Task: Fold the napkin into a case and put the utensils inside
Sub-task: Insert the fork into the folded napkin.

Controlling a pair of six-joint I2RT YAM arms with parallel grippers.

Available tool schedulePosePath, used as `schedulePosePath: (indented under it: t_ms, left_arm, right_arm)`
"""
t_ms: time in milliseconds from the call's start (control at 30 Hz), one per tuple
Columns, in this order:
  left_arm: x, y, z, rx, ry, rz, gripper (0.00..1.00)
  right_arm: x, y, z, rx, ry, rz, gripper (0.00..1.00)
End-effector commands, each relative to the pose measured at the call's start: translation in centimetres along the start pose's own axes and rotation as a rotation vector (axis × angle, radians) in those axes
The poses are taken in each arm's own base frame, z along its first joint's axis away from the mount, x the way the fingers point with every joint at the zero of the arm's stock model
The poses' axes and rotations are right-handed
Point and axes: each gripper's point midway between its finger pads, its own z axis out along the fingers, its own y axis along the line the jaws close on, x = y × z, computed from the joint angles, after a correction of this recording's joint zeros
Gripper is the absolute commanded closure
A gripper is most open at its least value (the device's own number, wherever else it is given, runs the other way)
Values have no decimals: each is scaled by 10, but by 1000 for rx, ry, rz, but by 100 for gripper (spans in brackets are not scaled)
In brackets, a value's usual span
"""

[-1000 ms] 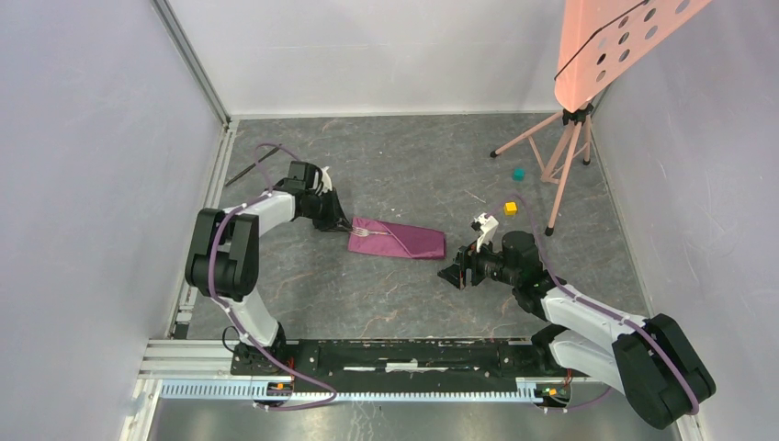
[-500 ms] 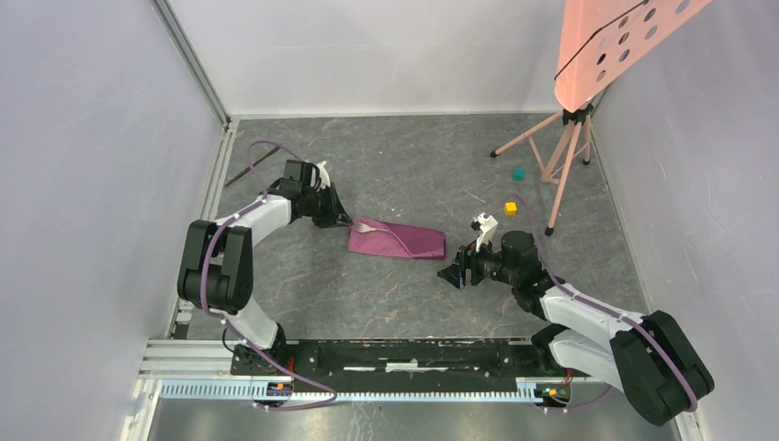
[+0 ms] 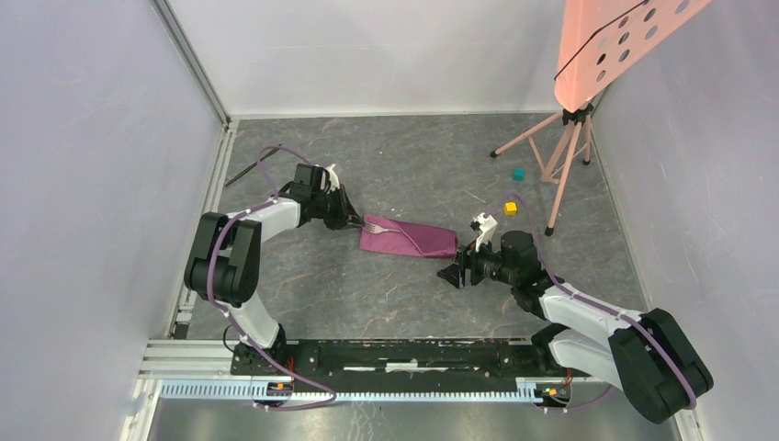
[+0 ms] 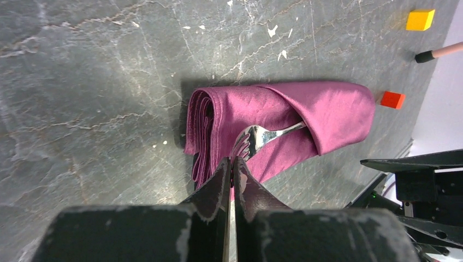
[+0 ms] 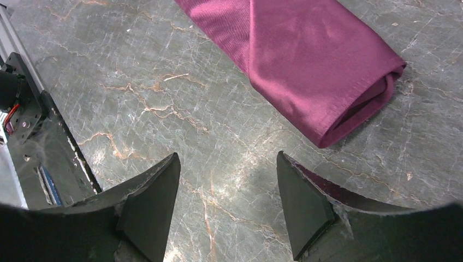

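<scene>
Lying flat on the grey marbled desk (image 3: 404, 303) between the two arms, the plum case (image 3: 411, 240) is a narrow layered pouch with a diagonal flap across its top. The fork (image 4: 262, 135) rests on it: only the tines and a short neck show near the left end, and the handle is hidden under the flap. At the far right end the cloth rolls over into a rounded fold, and its inside is in shadow.

The left tool (image 4: 231, 166) is clenched, its two fingers pressed together with almost no gap, the tips sitting at the case's left edge just beside the tines. Whether a layer of cloth is caught between them I cannot tell; the tips cover that spot.

The right tool (image 5: 228, 158) is released, jaws wide apart, hanging over bare desk close to the case's right end without touching it.

A dark rod lies well apart by the left wall rail, too thin to make out any detail. Small yellow (image 3: 510, 209) and teal (image 3: 518, 173) cubes sit near a tripod (image 3: 560, 161) whose pink panel is cut off by the frame.
</scene>
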Motion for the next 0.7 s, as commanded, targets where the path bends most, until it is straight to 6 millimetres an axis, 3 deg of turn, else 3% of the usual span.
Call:
schedulePosePath:
  t_ms: [0, 200, 333, 400, 667]
  left_arm:
    - [0, -20, 8, 131, -10, -5, 98]
    - [-1, -21, 6, 153, -46, 66, 98]
    - [-2, -15, 4, 122, -60, 87, 98]
    - [-1, -14, 5, 115, -58, 86, 98]
    - [0, -13, 7, 112, -50, 86, 98]
  right_arm:
    - [-5, 2, 1, -16, -29, -12, 29]
    - [-5, -4, 1, 21, -29, -2, 29]
    - [-11, -47, -8, 292, -15, 32, 27]
    - [-17, -58, -12, 356, -14, 68, 27]
    - [-33, -61, 3, 271, -53, 233, 32]
